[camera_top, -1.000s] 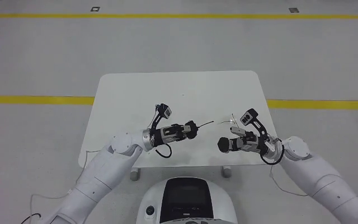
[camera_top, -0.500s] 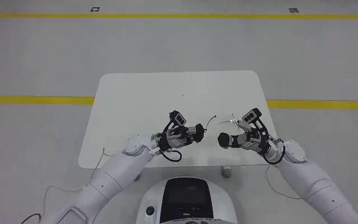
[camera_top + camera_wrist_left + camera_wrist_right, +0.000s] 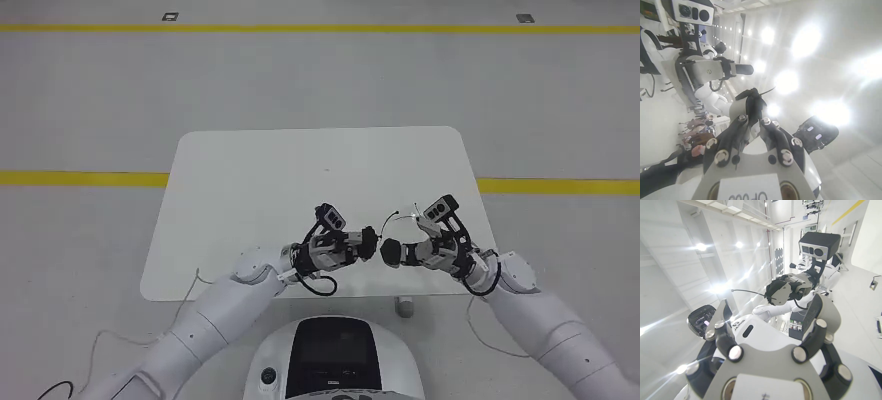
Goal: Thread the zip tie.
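Notice your left tool [image 3: 753, 98] is clamped tight on the black zip tie [image 3: 747, 292], with a thin stretch of it jutting free toward the right tool [image 3: 392, 250]. That one stands wide, holding nothing. It faces the left tool at close range, above the near side of the desk [image 3: 250, 180]. I'd judge the tie is presented this way so the free end can be caught and fed through.

Behind my left gripper [image 3: 753, 96] a white label [image 3: 750, 186] carries dark print, upside down and cut off; I cannot read it. Behind my right gripper [image 3: 392, 252] a second label [image 3: 765, 389] shows one unclear mark.
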Controlling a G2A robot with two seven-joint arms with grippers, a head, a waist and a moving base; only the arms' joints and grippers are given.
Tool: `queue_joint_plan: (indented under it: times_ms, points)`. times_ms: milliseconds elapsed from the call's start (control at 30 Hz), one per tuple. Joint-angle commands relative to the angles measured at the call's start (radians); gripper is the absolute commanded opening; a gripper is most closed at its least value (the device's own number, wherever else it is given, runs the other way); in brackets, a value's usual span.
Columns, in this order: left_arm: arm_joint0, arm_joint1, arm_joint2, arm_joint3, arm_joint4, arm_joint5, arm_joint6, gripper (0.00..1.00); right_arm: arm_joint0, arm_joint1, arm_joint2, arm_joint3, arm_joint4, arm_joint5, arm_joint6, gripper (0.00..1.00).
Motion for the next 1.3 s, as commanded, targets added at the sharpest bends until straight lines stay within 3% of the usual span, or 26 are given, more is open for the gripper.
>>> queue_joint_plan:
  times_ms: [0,67,300,467,633,667,733,767,800,1267]
  points:
    - [-0.010,-0.012,0.004,0.016,0.005,-0.005,0.013,0.00,0.001,-0.012,0.001,0.004,0.030,0.000,0.009,1.00]
    - [-0.010,-0.026,-0.010,0.021,0.003,-0.005,0.009,0.00,0.001,-0.015,0.002,0.003,0.042,0.000,0.020,1.00]
    - [-0.008,-0.026,-0.010,0.017,0.005,-0.003,0.020,0.00,0.000,-0.017,0.002,-0.005,0.037,0.005,0.005,1.00]
    - [0.025,-0.030,-0.052,-0.012,-0.009,-0.005,0.064,0.00,-0.016,-0.032,0.017,-0.019,0.096,0.000,-0.002,1.00]
    - [0.059,-0.043,-0.106,-0.023,-0.002,-0.005,0.057,0.00,-0.016,-0.048,0.024,-0.002,0.115,0.002,0.010,1.00]
    - [0.063,-0.046,-0.109,-0.020,0.001,-0.005,0.054,0.00,-0.015,-0.051,0.024,0.001,0.118,0.004,0.011,0.96]
    - [0.065,-0.047,-0.111,-0.018,0.002,-0.005,0.052,0.00,-0.011,-0.058,0.022,0.008,0.125,0.015,0.019,0.75]
    - [0.065,-0.047,-0.111,-0.018,0.002,-0.005,0.052,0.00,-0.009,-0.061,0.020,0.012,0.127,0.019,0.021,0.56]
    - [0.065,-0.047,-0.111,-0.018,0.002,-0.005,0.052,0.00,-0.007,-0.064,0.018,0.016,0.130,0.024,0.024,0.49]
    - [0.065,-0.047,-0.111,-0.018,0.002,-0.005,0.052,0.00,0.041,-0.117,-0.032,0.073,0.124,0.073,0.048,0.26]
